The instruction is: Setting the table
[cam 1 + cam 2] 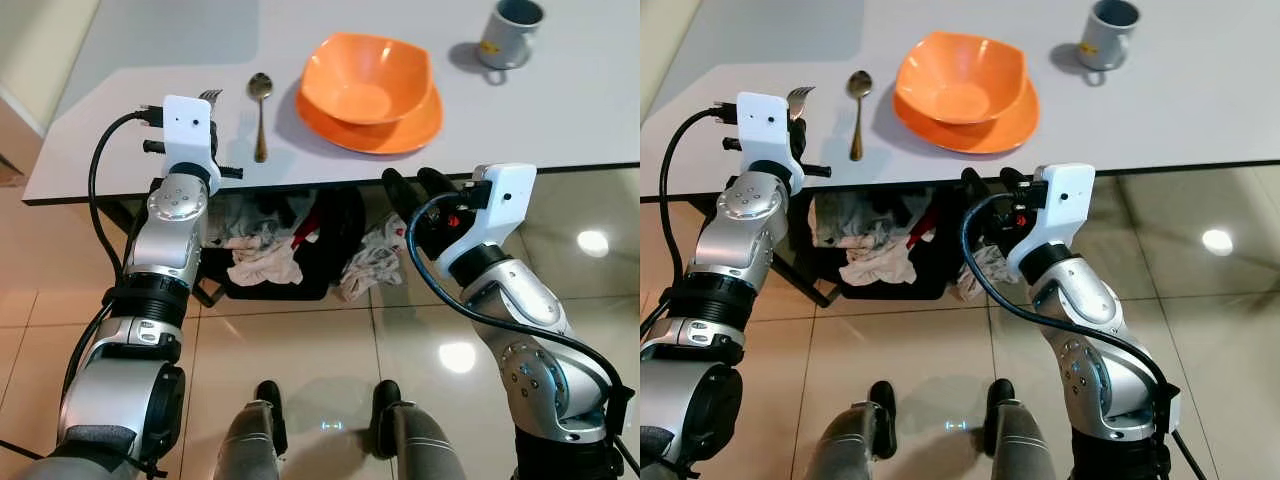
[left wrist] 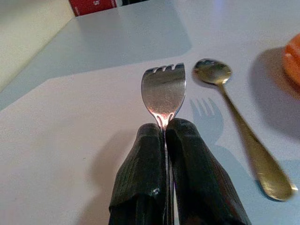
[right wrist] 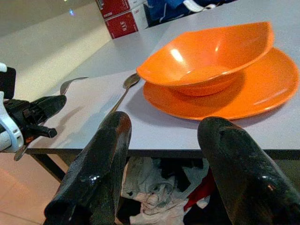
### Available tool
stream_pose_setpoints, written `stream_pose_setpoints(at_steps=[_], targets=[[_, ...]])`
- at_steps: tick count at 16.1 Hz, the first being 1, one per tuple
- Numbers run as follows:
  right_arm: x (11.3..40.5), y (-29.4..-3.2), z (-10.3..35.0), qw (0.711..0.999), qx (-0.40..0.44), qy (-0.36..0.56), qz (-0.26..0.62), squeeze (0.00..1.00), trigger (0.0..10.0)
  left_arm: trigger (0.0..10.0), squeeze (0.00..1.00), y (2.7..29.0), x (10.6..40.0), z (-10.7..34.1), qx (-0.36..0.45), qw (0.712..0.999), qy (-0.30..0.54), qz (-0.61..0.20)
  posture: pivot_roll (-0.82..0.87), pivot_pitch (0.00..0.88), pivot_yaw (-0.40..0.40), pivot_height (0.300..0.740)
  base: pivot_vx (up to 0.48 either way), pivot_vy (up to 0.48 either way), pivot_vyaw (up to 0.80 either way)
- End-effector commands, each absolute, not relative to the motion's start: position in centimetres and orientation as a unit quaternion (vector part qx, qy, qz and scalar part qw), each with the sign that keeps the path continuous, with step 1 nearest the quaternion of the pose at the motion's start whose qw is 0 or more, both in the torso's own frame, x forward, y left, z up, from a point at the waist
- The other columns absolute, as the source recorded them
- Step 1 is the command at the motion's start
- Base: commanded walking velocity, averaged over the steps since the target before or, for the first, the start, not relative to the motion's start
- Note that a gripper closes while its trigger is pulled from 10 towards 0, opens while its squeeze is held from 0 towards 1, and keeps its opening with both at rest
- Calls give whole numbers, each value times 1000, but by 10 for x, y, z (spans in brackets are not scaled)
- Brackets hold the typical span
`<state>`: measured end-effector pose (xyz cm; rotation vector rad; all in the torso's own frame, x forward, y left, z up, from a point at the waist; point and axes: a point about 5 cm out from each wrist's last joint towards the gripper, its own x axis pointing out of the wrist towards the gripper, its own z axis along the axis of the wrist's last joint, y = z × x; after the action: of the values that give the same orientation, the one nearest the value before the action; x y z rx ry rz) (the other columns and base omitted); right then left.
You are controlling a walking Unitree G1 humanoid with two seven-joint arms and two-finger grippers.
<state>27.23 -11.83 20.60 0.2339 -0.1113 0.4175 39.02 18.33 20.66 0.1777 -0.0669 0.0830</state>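
Left pincer (image 2: 164, 129) clamped on the fork (image 2: 163, 90) handle, tines projecting above the white surface (image 1: 150, 120); the spoon (image 1: 260, 115) lies just beside it. Right pincer (image 3: 161, 136) spread wide at the surface edge, orange bowl (image 3: 211, 58) on its plate (image 3: 262, 93) just ahead.

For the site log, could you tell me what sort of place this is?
Probably a home dining area: a pale table laid with an orange bowl on a plate, a spoon and a mug, a laundry basket underneath, on a tiled floor.
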Motion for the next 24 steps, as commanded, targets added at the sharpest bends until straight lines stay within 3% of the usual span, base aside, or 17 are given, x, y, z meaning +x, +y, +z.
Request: stream_pose_setpoints(at_steps=[1,10,11,12,13,14,24], targets=[[268,-117,208,969,117,-58,211,0,10000,10000,0,186,390,211,87,994,-43,43,-174,333,58,740,0,0,0],[268,-117,208,969,117,-58,211,0,10000,10000,0,186,390,211,87,994,-43,43,-174,333,58,740,0,0,0],[267,-117,209,969,118,-54,211,0,10000,10000,0,184,389,214,83,994,-59,35,-174,333,58,740,0,0,0],[269,-112,211,965,122,-60,226,0,10000,10000,0,176,378,234,64,990,-127,12,-162,257,36,740,0,0,0],[271,-108,215,959,126,-68,245,0,10000,10000,0,170,360,256,48,978,-202,-7,-164,257,32,740,0,0,0],[270,-107,215,957,128,-71,251,0,10000,10000,0,170,359,258,44,976,-212,-8,-167,254,30,740,0,0,0],[261,-108,225,955,124,-68,263,0,10000,10000,0,197,394,242,67,988,-128,54,-218,316,13,740,0,0,0]])
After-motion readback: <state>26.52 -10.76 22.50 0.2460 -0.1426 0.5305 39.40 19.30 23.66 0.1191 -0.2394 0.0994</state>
